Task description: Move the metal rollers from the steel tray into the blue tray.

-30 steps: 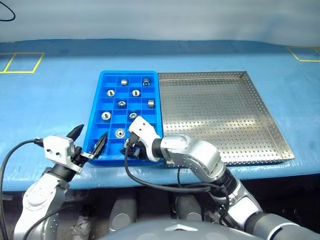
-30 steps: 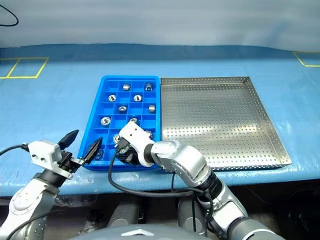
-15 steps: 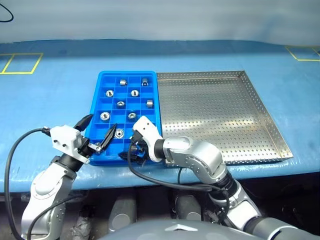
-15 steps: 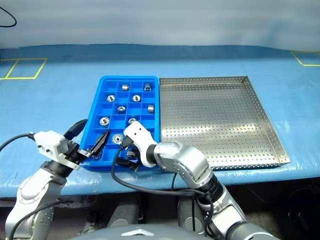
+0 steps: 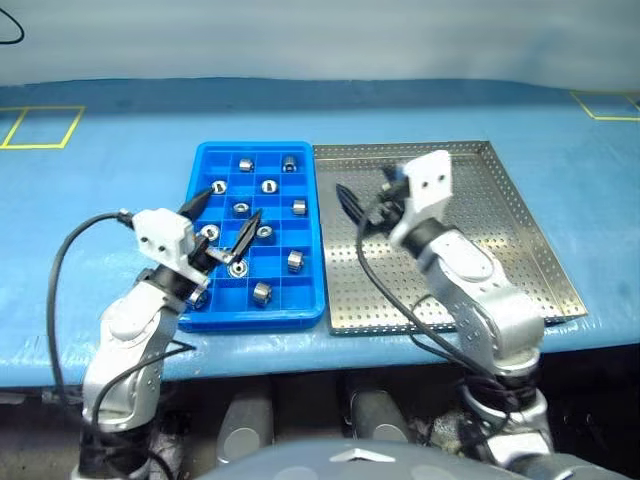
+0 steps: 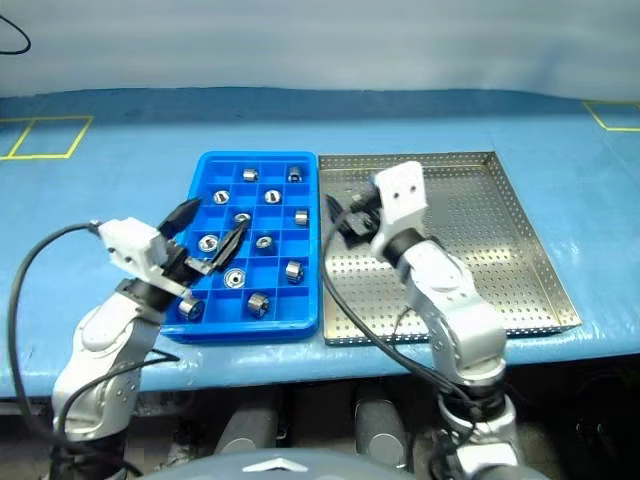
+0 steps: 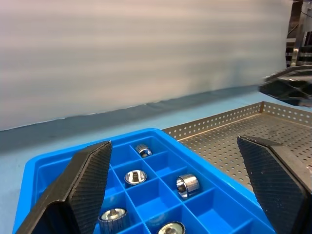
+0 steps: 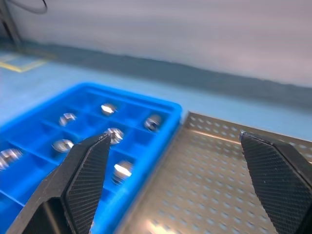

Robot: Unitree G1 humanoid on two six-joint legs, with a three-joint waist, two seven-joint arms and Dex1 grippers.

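Right gripper (image 5: 352,205) swings off the blue tray (image 5: 200,160) over the steel tray (image 5: 520,215) — roller dropped, both jaws wide, empty.

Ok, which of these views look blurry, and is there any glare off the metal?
Right wrist view: the blue tray, its metal rollers and the steel tray are smeared, while the fingers stay crisp. Left wrist view: sharp. Left eye view: the right gripper is slightly smeared; soft glare whitens the steel tray's floor.
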